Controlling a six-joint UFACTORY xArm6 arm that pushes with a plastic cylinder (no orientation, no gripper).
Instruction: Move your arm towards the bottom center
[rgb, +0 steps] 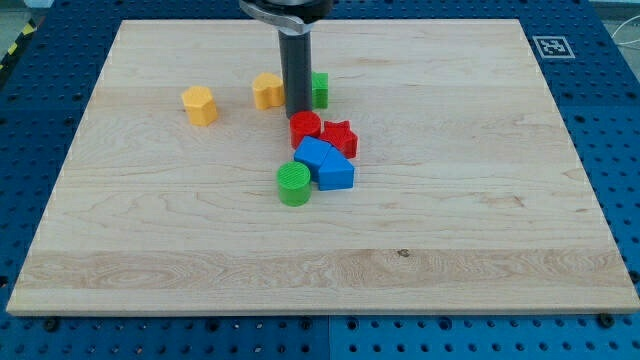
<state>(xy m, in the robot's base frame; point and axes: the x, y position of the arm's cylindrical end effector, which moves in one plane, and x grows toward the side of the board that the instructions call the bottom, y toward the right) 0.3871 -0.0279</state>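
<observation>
While it stands near the view's top:
Tip: my tip (298, 113) holds nothing, just behind the red round block (305, 127).
Neighbours: yellow block (267, 90) left, green block (319, 89) right.
Bottom center: bare board (320, 280), well below.

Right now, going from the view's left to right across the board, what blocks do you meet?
Yellow block → second yellow block → green cylinder → my tip → blue block. The red and other green and blue blocks overlap these too closely to order.
</observation>
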